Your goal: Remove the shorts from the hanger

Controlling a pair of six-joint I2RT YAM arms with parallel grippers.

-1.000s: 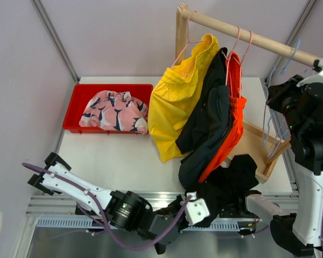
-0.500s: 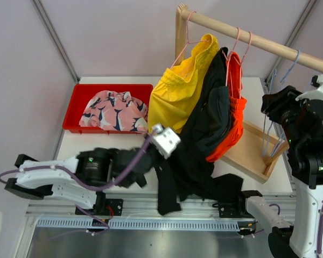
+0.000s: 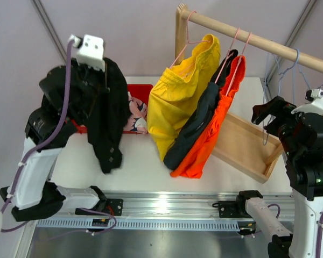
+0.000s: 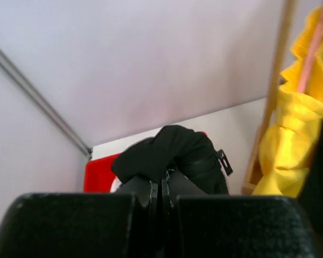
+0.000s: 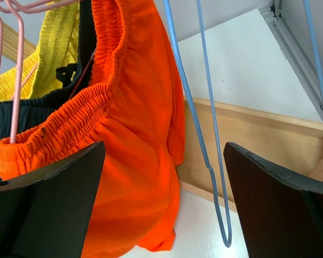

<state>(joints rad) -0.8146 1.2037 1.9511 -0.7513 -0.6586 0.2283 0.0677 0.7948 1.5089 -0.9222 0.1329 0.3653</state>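
Observation:
My left gripper (image 4: 162,199) is shut on the black shorts (image 3: 105,118). It is raised high at the left, and the shorts hang down over the red bin (image 3: 142,88). The fabric bunches right in front of the fingers (image 4: 172,156). On pink hangers on the wooden rod (image 3: 247,37) hang the yellow shorts (image 3: 180,102), the dark charcoal shorts (image 3: 196,126) and the orange shorts (image 3: 210,140). The pink patterned shorts (image 3: 135,115) lie in the bin, mostly hidden. My right gripper (image 3: 269,113) is open beside the orange shorts (image 5: 129,150), with a bare blue hanger (image 5: 204,150) dangling between its fingers.
A wooden tray (image 3: 242,150) lies tilted on the table at the right, under the rod's end. Other bare blue hangers (image 3: 296,70) hang at the rod's right end. The rod's upright post (image 3: 181,29) stands behind the yellow shorts.
My left arm swung from the near edge up and to the left, taking the black shorts above the red bin. The right gripper opened and dropped slightly; the hanging shorts swung back under the rod.

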